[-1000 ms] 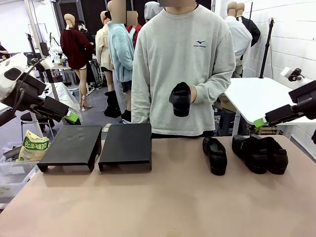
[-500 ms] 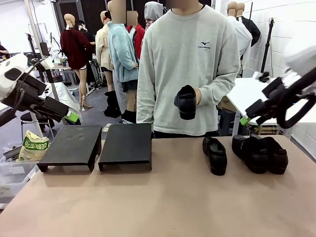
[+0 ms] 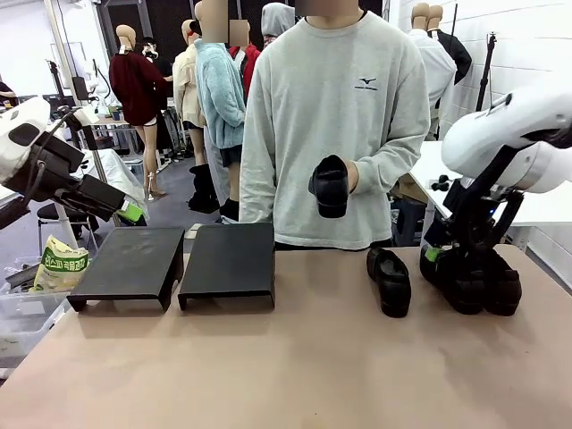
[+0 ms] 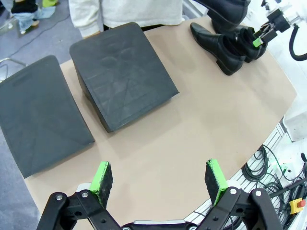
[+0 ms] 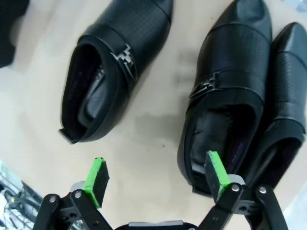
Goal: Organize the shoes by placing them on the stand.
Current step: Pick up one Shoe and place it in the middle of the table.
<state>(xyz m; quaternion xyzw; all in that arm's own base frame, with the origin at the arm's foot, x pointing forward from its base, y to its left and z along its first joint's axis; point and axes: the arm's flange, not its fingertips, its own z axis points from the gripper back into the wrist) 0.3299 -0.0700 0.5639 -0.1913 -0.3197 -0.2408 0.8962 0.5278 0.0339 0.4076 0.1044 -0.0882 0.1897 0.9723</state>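
The right hand [image 5: 156, 167], pads spread and pinching nothing, hangs over the heel of the middle shoe [image 5: 225, 91], apparently lined up to straddle its side wall. A second shoe [image 5: 117, 72] and a third shoe [image 5: 288, 96] flank it on the counter [image 5: 158, 129]. The left hand [image 4: 160, 175], likewise spread, hovers before the two bare stands [image 4: 122, 76] (probably idle for now). The person [image 3: 335, 116] holds a fourth shoe [image 3: 329, 185] up. The sweatshirt logo [image 3: 362, 82] is too small to read.

The right arm [image 3: 505, 134] partly hides the two rightmost shoes [image 3: 502, 288].
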